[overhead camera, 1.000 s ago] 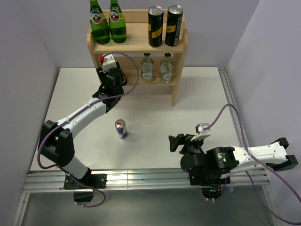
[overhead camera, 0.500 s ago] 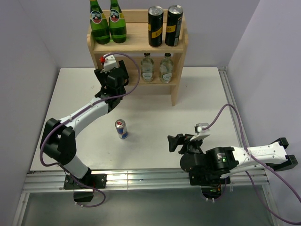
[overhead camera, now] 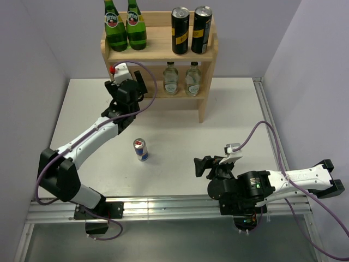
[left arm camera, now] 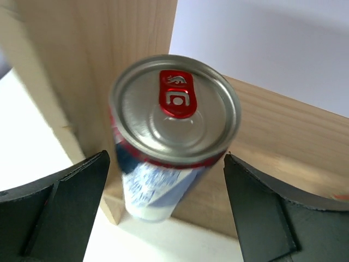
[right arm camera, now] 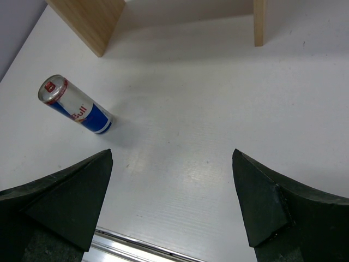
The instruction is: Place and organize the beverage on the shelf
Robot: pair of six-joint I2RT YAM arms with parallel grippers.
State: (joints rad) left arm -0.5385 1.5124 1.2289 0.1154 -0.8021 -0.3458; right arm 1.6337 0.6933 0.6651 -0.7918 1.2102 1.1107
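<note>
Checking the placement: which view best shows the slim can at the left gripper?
Left wrist: the slim can stands close up inside the open left gripper, on the shelf's lower tier. Top external hides it behind the left arm; right wrist shows only the other can, on the table.

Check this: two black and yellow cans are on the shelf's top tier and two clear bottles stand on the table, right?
No: the clear bottles stand on the shelf's lower tier, as the top external view shows. The cans are right.
</note>
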